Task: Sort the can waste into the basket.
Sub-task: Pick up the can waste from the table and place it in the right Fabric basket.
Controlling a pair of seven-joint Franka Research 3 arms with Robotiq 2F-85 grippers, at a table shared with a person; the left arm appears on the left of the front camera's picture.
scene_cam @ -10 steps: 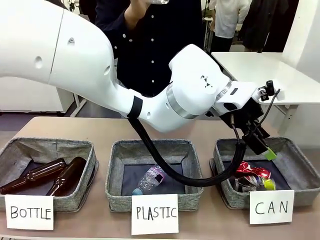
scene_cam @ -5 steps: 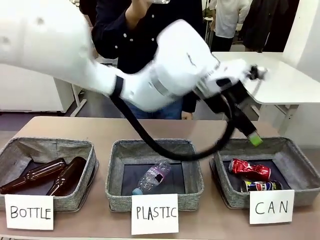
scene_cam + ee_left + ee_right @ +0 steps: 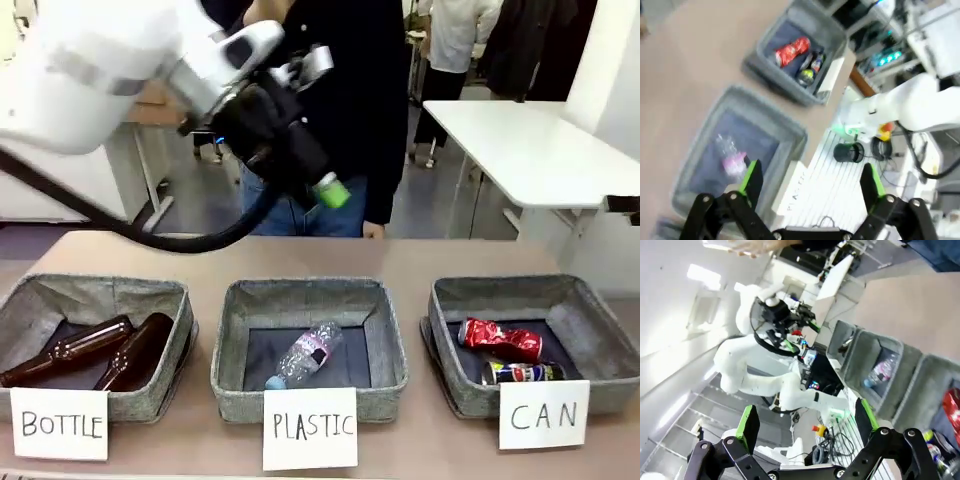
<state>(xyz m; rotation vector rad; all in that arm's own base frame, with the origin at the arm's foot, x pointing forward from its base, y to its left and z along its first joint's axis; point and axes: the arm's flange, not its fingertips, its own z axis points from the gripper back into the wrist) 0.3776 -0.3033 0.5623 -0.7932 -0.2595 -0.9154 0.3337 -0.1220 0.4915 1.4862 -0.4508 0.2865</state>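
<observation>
Near edge of surface [image 3: 200, 258]: 3 white cards, BOTTLE, PLASTIC, CAN [image 3: 543, 414]. Behind the CAN card, at the near right corner, the basket [image 3: 596, 345] holds both cans: crushed red can [image 3: 500, 338] toward the far side, dark can [image 3: 522, 373] just in front of it, the 2 close together. Middle bin [image 3: 385, 345] has 1 clear plastic bottle [image 3: 303, 354]; left bin [image 3: 30, 300] has 2 brown bottles [image 3: 95, 352]. Left tool [image 3: 318, 180] is above the far edge, over the middle bin, jaws wide apart, holding nothing. Right tool [image 3: 804, 424]: jaws spread wide, nothing between them.
</observation>
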